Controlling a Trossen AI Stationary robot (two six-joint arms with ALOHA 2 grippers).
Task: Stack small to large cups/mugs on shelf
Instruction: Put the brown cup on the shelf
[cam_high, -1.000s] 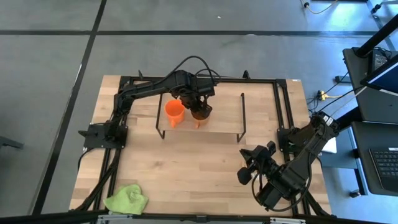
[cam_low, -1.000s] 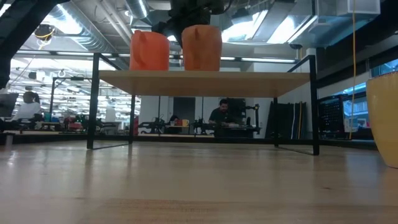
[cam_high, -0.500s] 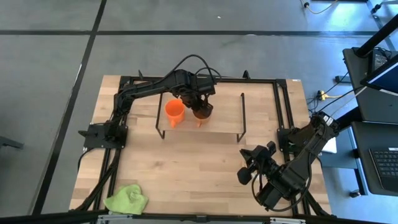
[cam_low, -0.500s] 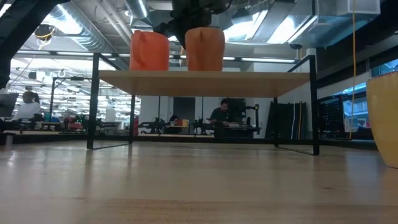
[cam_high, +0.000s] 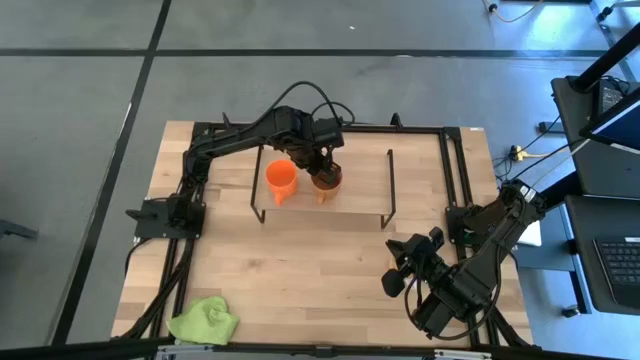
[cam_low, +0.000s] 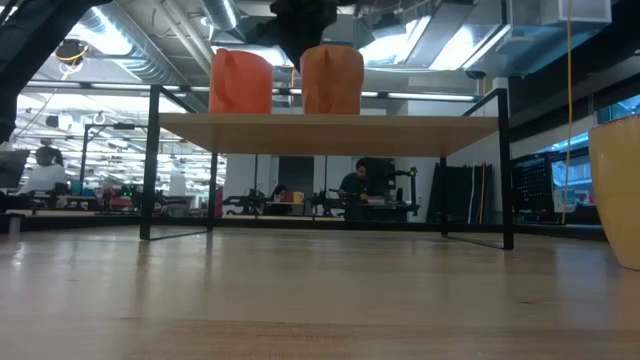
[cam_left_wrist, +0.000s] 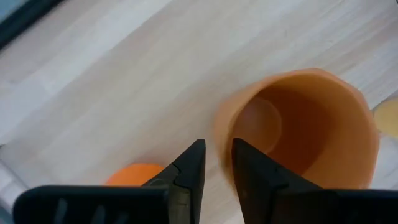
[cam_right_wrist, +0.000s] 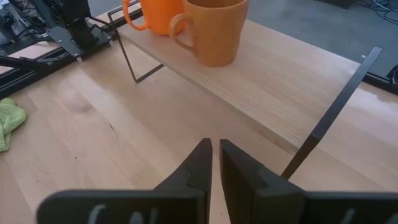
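A: Where are the mugs found?

B: Two are seen standing upright on the shelf (cam_high: 355, 203). The bright orange mug (cam_high: 281, 178) is set toward the shelf's left part, and the brown mug (cam_high: 326, 182) is placed just beside it on its right. In the low view both are shown side by side on the board, near each other with a narrow gap between them. A yellow-orange cup (cam_low: 616, 190) is cut off at the right edge of the low view, resting on the tabletop (cam_high: 300, 270).

A: How is the left gripper (cam_left_wrist: 214, 163) held?

B: It is positioned above the brown mug's rim. In its wrist view the fingers are seen nearly closed, with only a thin gap between them, and nothing is gripped; the mug's open mouth lies just beside the fingertips.

A: And the right gripper (cam_right_wrist: 215, 152)?

B: It is parked near the table's right front, well apart from the shelf. Its fingers are almost together and nothing is held.

A: Anything else on the table?

B: A lime-green cloth (cam_high: 204, 320) is lying at the front left corner.
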